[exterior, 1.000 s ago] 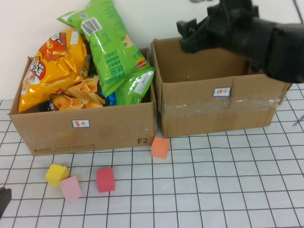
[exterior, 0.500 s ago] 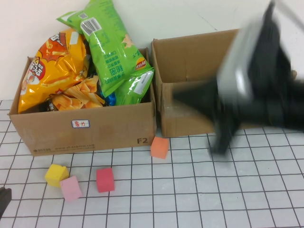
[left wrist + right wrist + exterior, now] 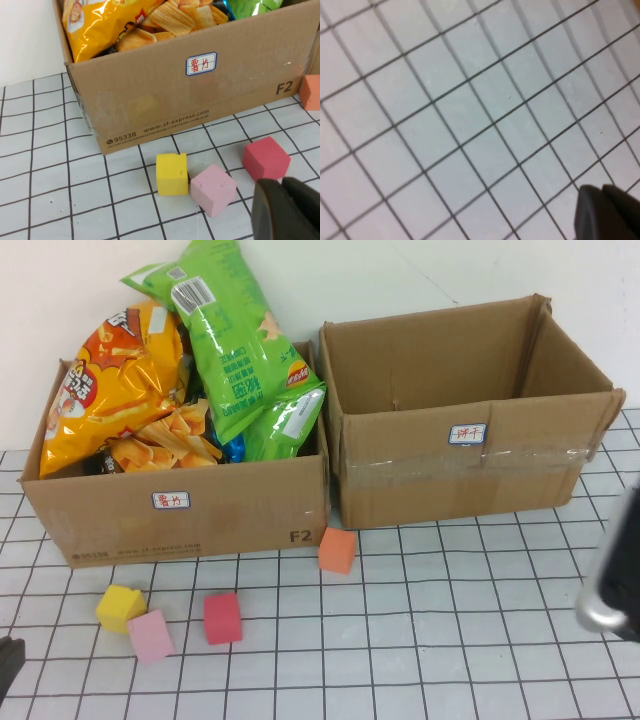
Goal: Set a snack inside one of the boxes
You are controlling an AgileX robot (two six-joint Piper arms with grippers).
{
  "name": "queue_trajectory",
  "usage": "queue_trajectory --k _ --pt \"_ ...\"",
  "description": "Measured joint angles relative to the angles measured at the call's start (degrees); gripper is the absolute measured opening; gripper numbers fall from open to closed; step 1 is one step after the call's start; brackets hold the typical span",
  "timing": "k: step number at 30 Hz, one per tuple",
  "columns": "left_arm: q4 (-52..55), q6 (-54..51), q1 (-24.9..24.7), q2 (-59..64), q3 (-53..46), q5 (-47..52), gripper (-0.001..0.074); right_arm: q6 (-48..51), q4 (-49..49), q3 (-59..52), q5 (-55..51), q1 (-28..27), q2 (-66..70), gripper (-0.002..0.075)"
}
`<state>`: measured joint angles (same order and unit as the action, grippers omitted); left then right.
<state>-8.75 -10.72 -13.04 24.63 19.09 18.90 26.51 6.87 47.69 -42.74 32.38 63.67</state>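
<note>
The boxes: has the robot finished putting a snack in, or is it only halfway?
Looks done: the left box is heaped with chip bags; the right box shows nothing inside. Nothing is in hand: the right gripper is shut over bare gridded table, the left gripper shut near the pink cube. Nothing visibly remains.

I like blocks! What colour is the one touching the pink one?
Yellow block, clearest in the left wrist view.

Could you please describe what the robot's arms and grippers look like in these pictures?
The right arm is a blurred black body with a silvery-grey band. The left gripper and right gripper each show as matte black, rounded fingers. No cables or markings are visible.
</note>
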Motion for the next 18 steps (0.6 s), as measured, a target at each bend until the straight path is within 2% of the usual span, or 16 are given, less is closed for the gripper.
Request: queue_trajectory --k 4,8,13,18 --pt "-0.31 0.00 0.00 0.00 0.00 0.00 -0.0001 -2.38 -0.39 -9.33 7.70 0.00 -6.79 0.0000" --pt "-2.51 -1.06 0.00 -0.47 0.00 0.00 -0.0001 -3.19 -2.25 -17.86 10.59 0.00 -14.30 0.0000" --pt "-9.39 -7.97 0.00 -4.52 0.00 -0.23 -0.0001 -3.78 -2.69 -23.36 9.39 0.00 -27.05 -0.0001" --pt "-12.47 -11.28 0.00 -12.20 -0.79 -0.44 -0.0001 -5.09 -2.83 -24.03 4.93 0.00 -38.16 -0.0001"
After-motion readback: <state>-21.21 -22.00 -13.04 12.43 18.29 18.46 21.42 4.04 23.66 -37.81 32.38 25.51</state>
